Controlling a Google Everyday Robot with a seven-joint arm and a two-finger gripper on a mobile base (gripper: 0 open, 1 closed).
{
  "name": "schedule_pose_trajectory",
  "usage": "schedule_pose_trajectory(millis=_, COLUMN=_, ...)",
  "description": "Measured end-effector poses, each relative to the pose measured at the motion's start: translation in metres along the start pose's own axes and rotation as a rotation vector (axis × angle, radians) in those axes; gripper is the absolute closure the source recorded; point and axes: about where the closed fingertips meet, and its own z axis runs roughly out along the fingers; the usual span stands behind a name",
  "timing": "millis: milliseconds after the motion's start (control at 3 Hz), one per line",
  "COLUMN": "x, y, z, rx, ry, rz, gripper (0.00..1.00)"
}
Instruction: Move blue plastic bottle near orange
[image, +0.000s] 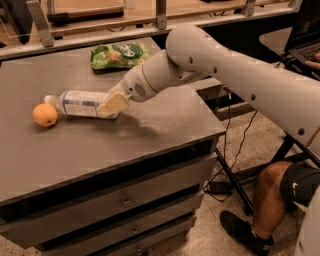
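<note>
Bottle (80, 103) lies flat near the table's (165, 125) left edge, cap just beside the orange (45, 114). My gripper (112, 106) is at its base end, fingers (116, 102) opening to release it. Judgement: let go gently and lift straight off, so nothing rolls.

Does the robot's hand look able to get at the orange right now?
Probably not directly: the hand sits at the base end of the blue plastic bottle, which lies lengthwise between it and the orange.

gripper (114, 104): over blue plastic bottle (80, 102) base, hiding it
person (267, 200): only leg and a hand show, right edge cuts rest
</note>
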Motion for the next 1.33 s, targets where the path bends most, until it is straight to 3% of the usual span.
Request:
schedule_pose_trajectory(millis=1000, x=0.002, y=-0.005, z=-0.004, rx=0.015, ry=0.004, rz=0.021, gripper=0.00)
schedule_pose_trajectory(millis=1333, x=0.004, y=-0.009, z=-0.010, rx=0.034, ry=0.004, rz=0.039, gripper=0.00)
